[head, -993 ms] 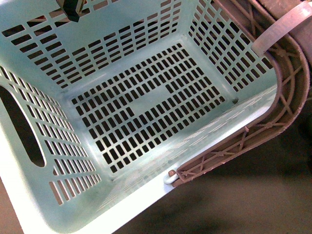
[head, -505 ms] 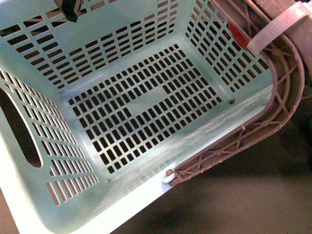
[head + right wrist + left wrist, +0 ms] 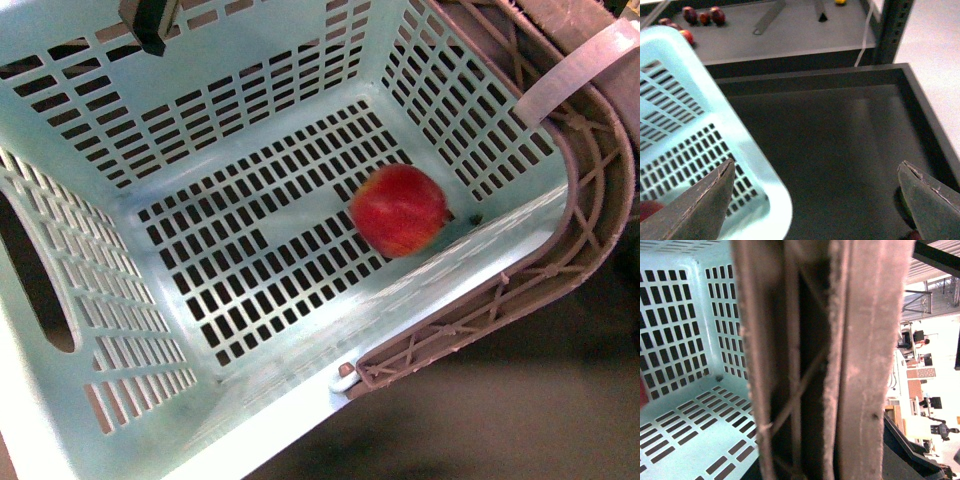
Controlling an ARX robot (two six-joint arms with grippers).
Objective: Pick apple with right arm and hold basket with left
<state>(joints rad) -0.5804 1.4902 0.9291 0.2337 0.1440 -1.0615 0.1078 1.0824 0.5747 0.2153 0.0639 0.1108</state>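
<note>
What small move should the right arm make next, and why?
Probably raise the right end effector clear of the basket. It hangs open and empty by the basket's rim, while the apple is inside, blurred, near a corner of the slotted floor, so nothing remains for it to carry.

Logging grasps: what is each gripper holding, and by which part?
Right gripper open, holding nothing; the apple is in the basket. Left gripper holding the basket by the handle.
</note>
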